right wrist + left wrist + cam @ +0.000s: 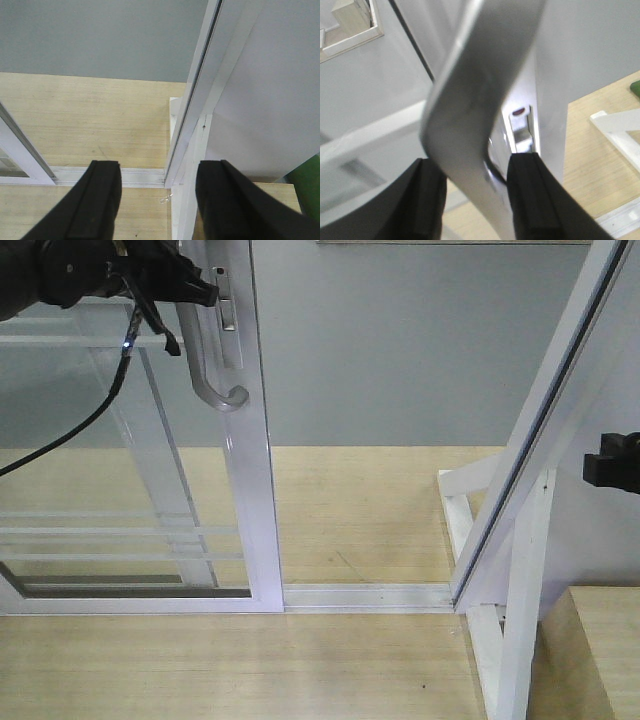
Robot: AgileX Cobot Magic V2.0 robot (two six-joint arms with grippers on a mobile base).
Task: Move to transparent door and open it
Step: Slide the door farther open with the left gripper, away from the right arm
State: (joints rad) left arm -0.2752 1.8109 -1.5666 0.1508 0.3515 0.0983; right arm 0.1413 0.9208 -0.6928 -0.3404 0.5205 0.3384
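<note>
Exterior front-facing view: the transparent door [140, 470] stands at the left, on a white floor rail [365, 595]. There is a wide gap between the door's edge and the slanted white outer frame [540, 430] on the right. So I think the door is already a good way open, and the robot is right up at it. What may be left is to pull it a bit more and then let go.

The left hand [475, 200] is pinching the handle [480, 100]. Its two black fingers [427, 200] press on both sides of the metal strip. The right hand [157, 200] is spread wide with nothing in it, near the outer frame.

The door is clear glass, smooth and shiny, in a white metal frame with thin white bars across it. The handle is silver-grey, flat and smooth, and it curls into a hook at the bottom. The fingers look like dull black rubber. The floor [380, 510] is pale wood with fine lines. The wall [400, 340] behind is plain grey.
</note>
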